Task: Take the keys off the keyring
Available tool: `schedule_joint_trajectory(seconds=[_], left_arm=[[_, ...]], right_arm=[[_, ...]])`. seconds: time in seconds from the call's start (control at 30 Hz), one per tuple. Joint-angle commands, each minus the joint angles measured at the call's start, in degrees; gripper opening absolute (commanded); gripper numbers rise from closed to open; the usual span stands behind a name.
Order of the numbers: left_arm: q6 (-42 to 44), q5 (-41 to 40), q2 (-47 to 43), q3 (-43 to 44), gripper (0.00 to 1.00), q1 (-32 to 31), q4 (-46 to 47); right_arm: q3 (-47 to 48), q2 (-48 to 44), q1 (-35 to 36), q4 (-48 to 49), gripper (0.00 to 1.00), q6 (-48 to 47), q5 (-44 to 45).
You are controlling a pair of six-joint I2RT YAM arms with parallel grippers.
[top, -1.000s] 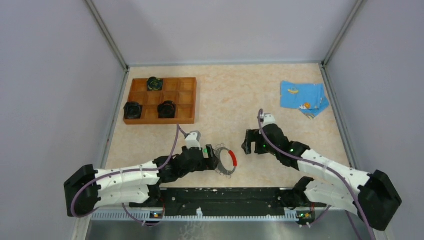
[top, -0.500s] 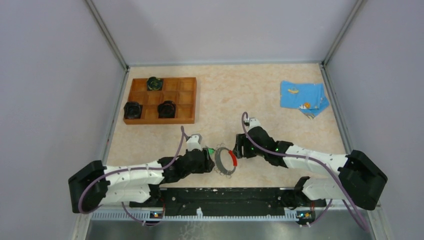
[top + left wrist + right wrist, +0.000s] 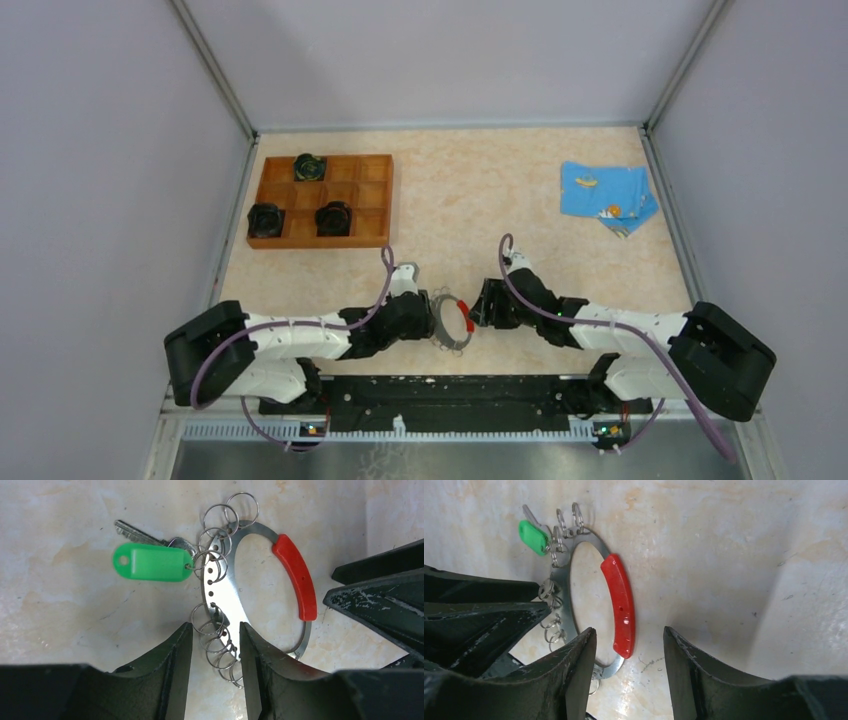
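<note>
Bright, even light from overhead; the table (image 3: 520, 190) looks flat and nearly shadowless from above. Up close everything is sharp, the keyring (image 3: 222, 600) gleams softly without harsh glare, and a grey shadow dims the right of both wrist views.

Keyring (image 3: 452, 324) on table (image 3: 450, 200), between left gripper (image 3: 214, 635) and right gripper (image 3: 629, 632) — tray (image 3: 376, 200) holding pucks (image 3: 333, 218) behind-left, cloth (image 3: 605, 195) behind-right
</note>
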Motion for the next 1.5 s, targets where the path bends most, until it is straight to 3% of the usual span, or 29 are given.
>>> schedule_joint_trajectory(seconds=[0.0,0.3,0.6,0.83,1.07,1.2,1.27,1.37,1.47], left_arm=[[0.4,0.2,4.4,0.7,0.45,0.2,2.4],[-2.0,2.7,9.3,-0.3,0.23,0.2,4.5],[-3.5,2.9,8.7,-2.9,0.13,0.2,5.5],[-3.2,4.3,7.9,-4.0,0.09,0.2,8.1],[-4.0,5.6,4.7,-6.3,0.12,0.3,12.3],[-5.3,5.4,0.2,-8.0,0.14,0.7,10.4],[-6.0,5.0,-2.8,-8.7,0.14,1.0,8.4],[-6.1,4.3,-6.6,-8.9,0.19,1.2,5.6],[-4.1,3.8,-9.1,-7.4,0.28,1.3,4.4]], right_arm=[[-2.6,-1.1,0.6,6.2,0.51,6.6,-2.5],[-4.7,0.2,0.6,14.0,0.49,12.0,-7.6],[-3.1,-8.7,0.6,16.1,0.48,14.4,-8.9],[-0.8,-11.6,0.6,18.6,0.47,14.3,-11.5],[0.3,-1.5,1.0,28.9,0.43,16.6,-15.3],[1.8,1.9,1.7,29.5,0.41,15.8,-14.9],[2.6,1.8,1.9,27.7,0.40,14.3,-13.6],[5.2,-2.5,1.9,11.6,0.41,9.2,-6.6],[4.5,-8.5,1.8,0.0,0.51,7.7,0.9]])
